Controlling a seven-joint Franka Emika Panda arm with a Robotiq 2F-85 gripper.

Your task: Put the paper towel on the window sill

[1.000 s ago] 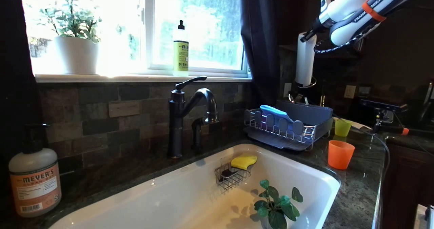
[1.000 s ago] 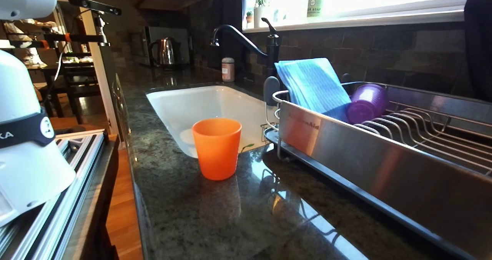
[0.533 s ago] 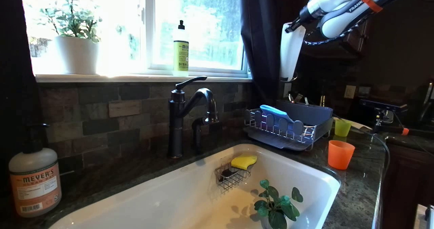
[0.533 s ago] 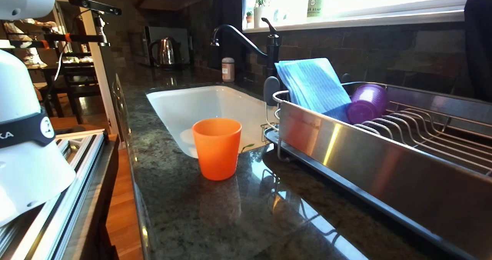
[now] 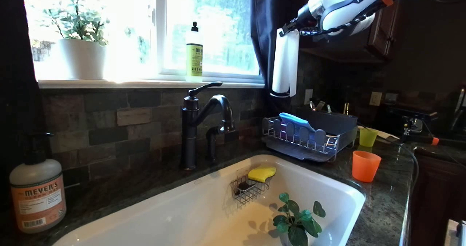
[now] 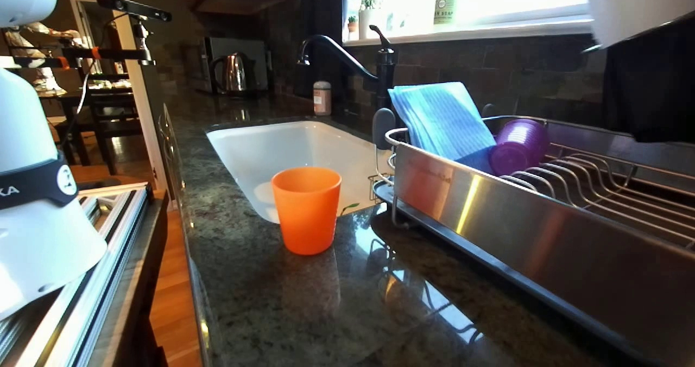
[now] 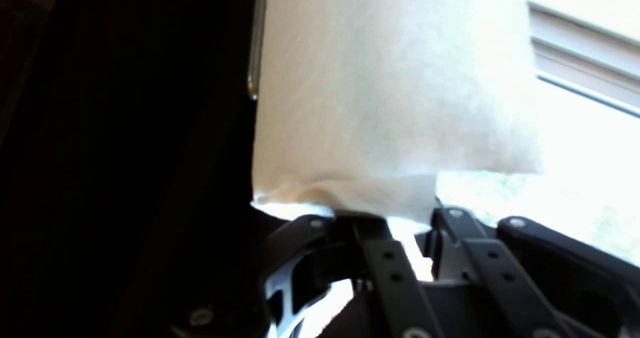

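The paper towel [image 5: 285, 64] is a white upright roll, slightly tilted, hanging in the air in front of the dark curtain, to the right of the window. A loose sheet hangs at its side. My gripper [image 5: 286, 30] is shut on its top end. In the wrist view the roll [image 7: 370, 93] fills the upper middle, with the gripper's fingers [image 7: 407, 223] at its edge; the fingertips are partly hidden by the paper. Part of the roll [image 6: 640, 3] shows at the top right in an exterior view. The window sill [image 5: 153, 84] is a pale ledge; it also shows there [image 6: 488, 33].
A green-yellow bottle [image 5: 194, 60] and a white plant pot [image 5: 82, 58] stand on the sill. The dark curtain [image 5: 267, 20] hangs at the sill's right end. The faucet [image 5: 189, 129] rises before the sill. The dish rack [image 5: 327, 124] stands below the roll. An orange cup [image 5: 366, 166] is on the counter.
My arm and the held roll have moved left toward the window in an exterior view, and the roll now enters another view at top right. The curtain's edge has shifted left.
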